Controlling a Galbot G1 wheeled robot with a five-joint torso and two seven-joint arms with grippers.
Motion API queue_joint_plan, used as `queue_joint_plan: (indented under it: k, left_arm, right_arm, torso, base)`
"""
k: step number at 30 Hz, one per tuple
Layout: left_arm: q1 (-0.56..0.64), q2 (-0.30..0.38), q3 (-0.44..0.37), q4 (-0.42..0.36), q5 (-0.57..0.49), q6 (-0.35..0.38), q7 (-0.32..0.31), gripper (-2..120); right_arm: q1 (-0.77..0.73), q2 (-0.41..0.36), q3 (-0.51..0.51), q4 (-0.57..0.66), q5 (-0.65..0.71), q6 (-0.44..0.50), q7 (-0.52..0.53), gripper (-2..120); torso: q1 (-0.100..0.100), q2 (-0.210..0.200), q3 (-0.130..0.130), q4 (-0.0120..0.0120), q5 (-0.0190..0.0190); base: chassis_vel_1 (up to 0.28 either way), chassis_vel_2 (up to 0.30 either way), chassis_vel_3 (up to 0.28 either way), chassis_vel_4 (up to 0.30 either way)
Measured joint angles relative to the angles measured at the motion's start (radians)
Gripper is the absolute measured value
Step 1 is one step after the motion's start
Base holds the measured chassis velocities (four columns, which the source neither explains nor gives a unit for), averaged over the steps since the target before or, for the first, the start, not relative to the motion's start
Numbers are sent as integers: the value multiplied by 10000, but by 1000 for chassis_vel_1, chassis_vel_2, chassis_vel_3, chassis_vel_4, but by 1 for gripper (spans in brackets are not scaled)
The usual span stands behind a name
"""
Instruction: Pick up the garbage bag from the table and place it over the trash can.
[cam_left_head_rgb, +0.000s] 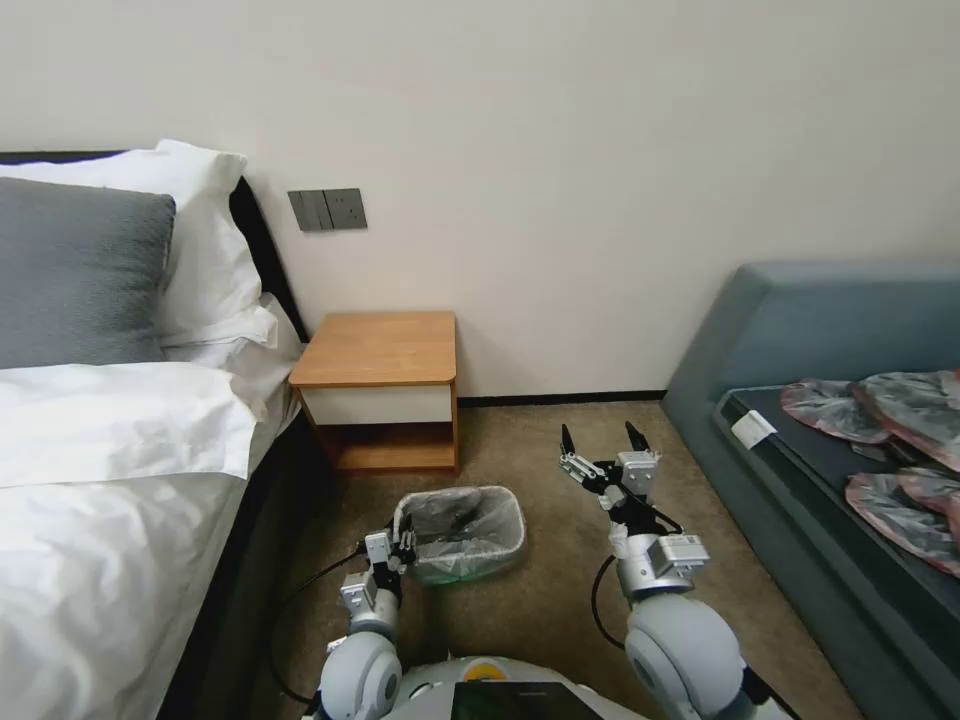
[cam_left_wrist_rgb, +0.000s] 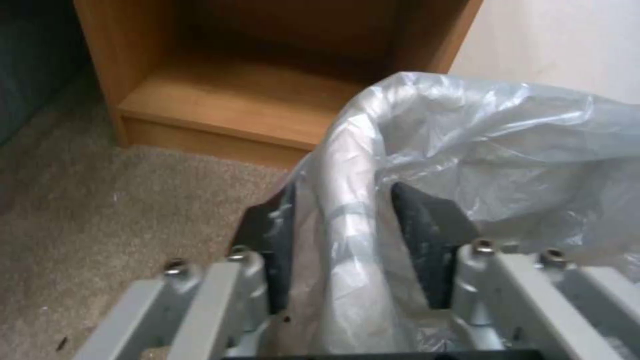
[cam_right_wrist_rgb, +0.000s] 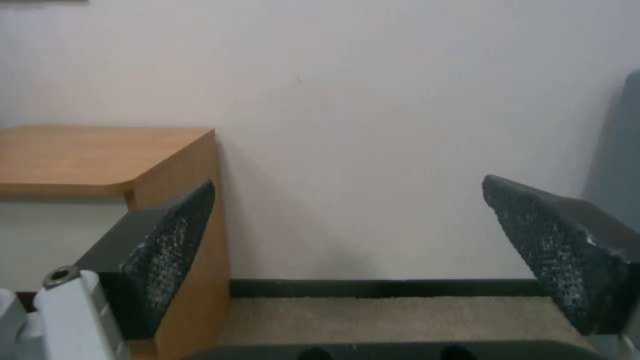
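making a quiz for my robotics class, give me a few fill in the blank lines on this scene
1. The garbage bag already lines the ____, which stands on the carpet in front of the table.
2. The left tool straddles the bin's bag-covered ____.
3. The right tool hangs above the carpet with its fingers ____.
4. The table's top is ____.

Missing words: trash can; rim; open; bare

The trash can (cam_left_head_rgb: 462, 535) sits on the carpet (cam_left_head_rgb: 540, 600) before the table (cam_left_head_rgb: 380, 350), between bed (cam_left_head_rgb: 110, 520) and sofa (cam_left_head_rgb: 830, 400).
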Motion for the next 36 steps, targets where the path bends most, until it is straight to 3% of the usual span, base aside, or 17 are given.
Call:
queue_joint_plan:
  k: [17, 27, 36]
  left_arm:
    - [51, 77, -548, -605, 573, -143, 137, 99]
    - [70, 317, -1218, -1305, 1193, -727, 277, 100]
    - [277, 460, -1583, -2158, 1572, -1504, 960, 100]
  right_arm:
    - [-229, 135, -93, 112, -23, -17, 18, 100]
    - [-563, 402, 56, -88, -249, 399, -200, 100]
    - [-1736, 1123, 1462, -530, -72, 1905, -2093, 100]
  torso:
    - [0, 0, 0, 1, 1]
    - [0, 0, 0, 1, 2]
    - [0, 0, 0, 1, 1]
  base:
    - [0, 0, 0, 0]
    - [0, 0, 0, 0]
    - [0, 0, 0, 0]
